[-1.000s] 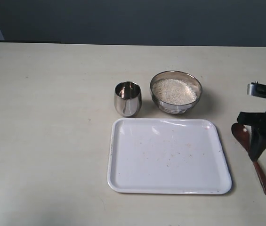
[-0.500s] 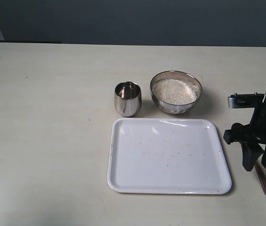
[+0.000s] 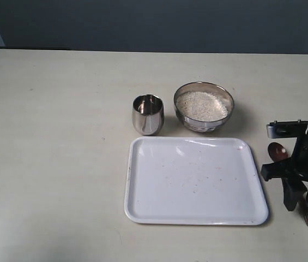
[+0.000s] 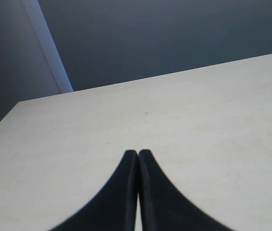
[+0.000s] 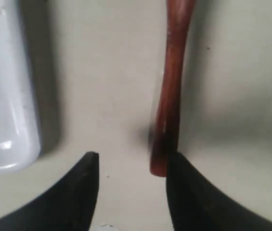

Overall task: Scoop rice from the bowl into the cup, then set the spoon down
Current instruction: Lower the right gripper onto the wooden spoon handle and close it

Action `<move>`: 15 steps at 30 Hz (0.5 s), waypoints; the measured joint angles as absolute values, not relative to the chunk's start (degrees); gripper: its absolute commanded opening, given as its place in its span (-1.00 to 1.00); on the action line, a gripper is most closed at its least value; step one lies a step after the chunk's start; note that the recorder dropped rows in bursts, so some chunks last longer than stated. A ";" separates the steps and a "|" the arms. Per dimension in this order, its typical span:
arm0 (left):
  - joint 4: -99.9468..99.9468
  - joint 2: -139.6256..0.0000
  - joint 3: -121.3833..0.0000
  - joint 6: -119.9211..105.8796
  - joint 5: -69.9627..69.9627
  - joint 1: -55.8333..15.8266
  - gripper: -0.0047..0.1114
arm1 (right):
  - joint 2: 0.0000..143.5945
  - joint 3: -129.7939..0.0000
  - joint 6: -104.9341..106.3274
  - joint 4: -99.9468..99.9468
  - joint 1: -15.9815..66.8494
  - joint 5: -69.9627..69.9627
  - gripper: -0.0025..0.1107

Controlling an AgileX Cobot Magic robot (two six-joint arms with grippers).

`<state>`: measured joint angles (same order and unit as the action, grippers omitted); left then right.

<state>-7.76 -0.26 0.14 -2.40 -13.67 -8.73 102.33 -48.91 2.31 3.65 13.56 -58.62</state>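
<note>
The steel bowl (image 3: 203,106) holds white rice (image 3: 201,105) at the table's middle back, and the small steel cup (image 3: 148,114) stands just left of it. The wooden spoon (image 3: 277,151) lies flat on the table at the far right, past the tray. My right gripper (image 3: 302,203) is open and low over the spoon's handle. In the right wrist view the handle (image 5: 172,86) ends between the fingers of the right gripper (image 5: 133,159), close against one of them. My left gripper (image 4: 137,153) is shut and empty above bare table, outside the exterior view.
A white rectangular tray (image 3: 196,180) lies in front of the cup and bowl, with a few specks on it. Its rounded edge (image 5: 6,96) shows beside the right gripper. The table top runs on past the right arm.
My right gripper has come down and toward the front along the spoon's handle. The spoon's oval bowl, covered half a second ago, shows again. Nothing else has moved.
</note>
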 measured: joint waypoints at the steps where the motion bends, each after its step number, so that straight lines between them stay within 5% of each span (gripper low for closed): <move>1: -7.76 -0.26 0.14 -2.40 -13.67 -8.73 -0.91 | 102.33 -48.91 1.99 3.39 13.56 -58.62 -0.19; 15: -7.76 -0.26 0.14 -2.40 -13.67 -8.73 -0.91 | 102.92 -48.91 0.00 0.62 13.56 -56.82 -0.19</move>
